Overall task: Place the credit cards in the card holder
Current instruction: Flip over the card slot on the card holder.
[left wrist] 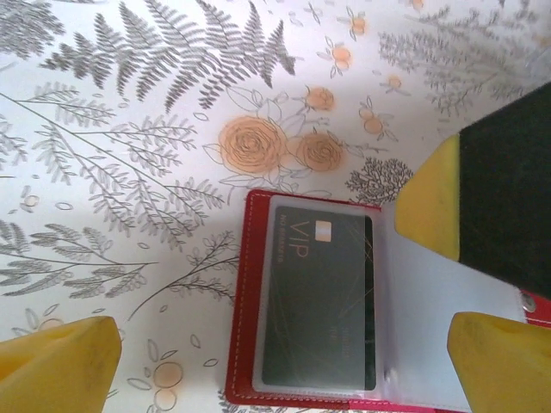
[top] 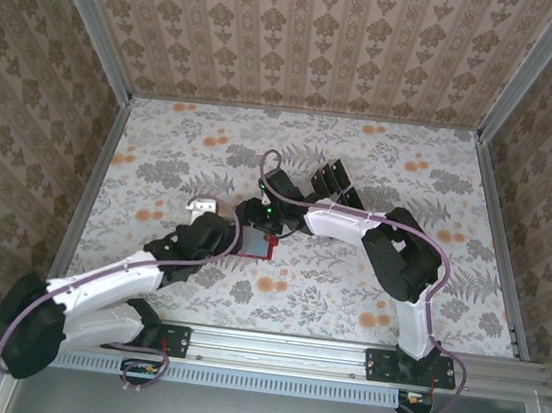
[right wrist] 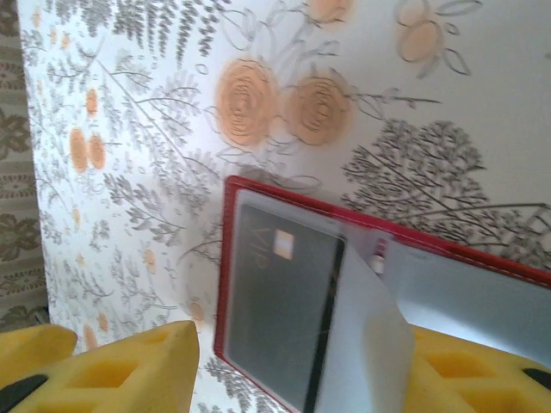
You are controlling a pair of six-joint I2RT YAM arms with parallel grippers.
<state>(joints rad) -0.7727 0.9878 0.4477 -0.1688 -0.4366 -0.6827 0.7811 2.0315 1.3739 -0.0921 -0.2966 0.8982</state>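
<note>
On floral tabletop (top: 183,145), wallpapered walls (top: 317,40) around, card holder (left wrist: 239,292) open, L jaws wide, R jaws half-apart.

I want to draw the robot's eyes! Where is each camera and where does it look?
Top camera: high behind the robot, looking down at the table; left arm, right arm show.
Left wrist: looks down on the card holder; left claw's fingers show.
Right wrist: looks down slantwise at it; right claw's fingers show.
Wrist views share the credit card.
</note>
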